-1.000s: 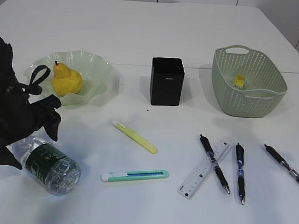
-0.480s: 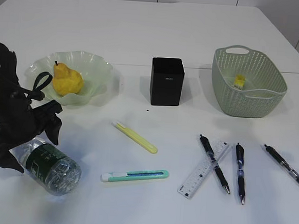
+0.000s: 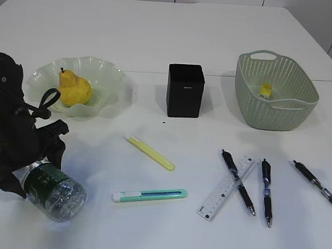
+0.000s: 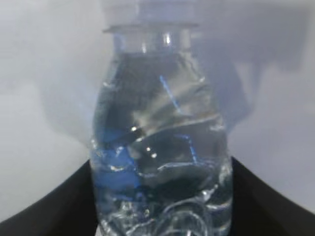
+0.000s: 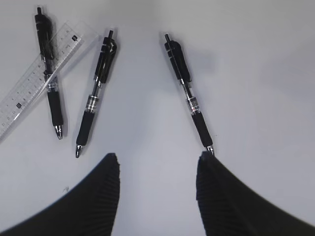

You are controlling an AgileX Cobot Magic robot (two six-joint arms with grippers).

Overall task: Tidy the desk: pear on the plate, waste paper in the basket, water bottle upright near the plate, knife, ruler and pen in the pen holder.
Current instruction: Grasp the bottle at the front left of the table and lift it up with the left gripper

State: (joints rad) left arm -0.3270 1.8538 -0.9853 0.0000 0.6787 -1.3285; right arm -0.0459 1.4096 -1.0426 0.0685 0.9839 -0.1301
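Straddling lying water bottle point(image 4: 160, 147): left gripper point(image 3: 35, 164), jaws wide, not clamped.

I count three black click pens point(image 3: 238, 181) point(image 3: 266, 192) point(image 3: 317, 186), two slim plastic utility knives, yellow point(image 3: 150, 152) and teal point(image 3: 149, 195), one clear plastic ruler point(image 3: 221, 192).

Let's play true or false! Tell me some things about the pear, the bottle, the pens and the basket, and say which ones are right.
1. The pear sits on the plate. True.
2. The water bottle stands upright. False: it lies on its side.
3. The pen holder has three pens in it. False: the pens lie on the desk.
4. The waste paper is in the basket. True.
5. One pen lies across the ruler. True.
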